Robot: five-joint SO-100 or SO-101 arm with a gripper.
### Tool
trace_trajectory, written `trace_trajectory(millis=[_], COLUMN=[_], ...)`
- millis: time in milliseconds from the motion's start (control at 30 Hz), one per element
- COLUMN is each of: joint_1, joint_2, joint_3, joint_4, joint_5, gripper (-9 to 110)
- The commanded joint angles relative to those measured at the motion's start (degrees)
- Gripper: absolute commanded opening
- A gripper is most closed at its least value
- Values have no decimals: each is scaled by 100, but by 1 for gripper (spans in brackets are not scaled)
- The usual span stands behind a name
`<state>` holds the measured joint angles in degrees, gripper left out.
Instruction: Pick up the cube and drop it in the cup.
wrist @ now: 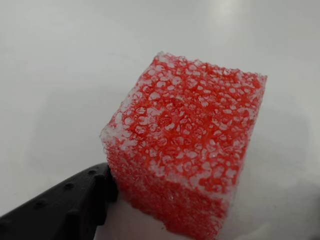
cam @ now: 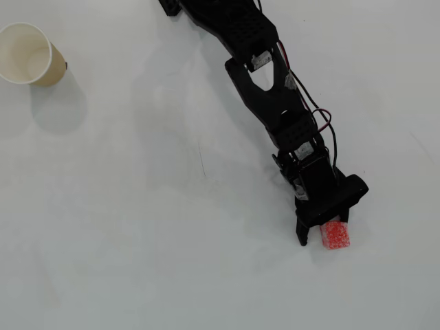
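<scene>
I am at the grasp step: gripper [cam: 322, 239] at lower right of the overhead view, jaws parted around the cube [cam: 335, 235], not visibly clamped. Next: close, lift, carry to the cup [cam: 27, 53] at upper left.

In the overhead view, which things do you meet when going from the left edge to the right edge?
The cup at far left, then the black arm, then the cube at the gripper.

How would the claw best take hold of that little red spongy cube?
By two opposite flat side faces of the cube, coming down from above. It sits flat on the table with open space around it; one finger already rests against a side. The foam looks soft, so squeeze gently.
</scene>
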<state>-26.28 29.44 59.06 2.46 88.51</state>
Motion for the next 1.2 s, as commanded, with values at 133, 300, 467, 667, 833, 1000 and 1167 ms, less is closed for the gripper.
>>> trace_trajectory(millis=[133, 300, 467, 667, 833, 1000, 1167], joint_1=[-9, -26, -35, -26, -9, 0, 9], joint_2=[905, 677, 431, 97, -105, -211, -220], joint_3=[-686, -905, -1037, -1336, -1564, -1731, -1749], joint_4=[-211, -176, -176, -211, -246, -255, -255], joint_5=[18, 18, 18, 18, 18, 18, 18], gripper=[37, 37, 37, 37, 37, 37, 37])
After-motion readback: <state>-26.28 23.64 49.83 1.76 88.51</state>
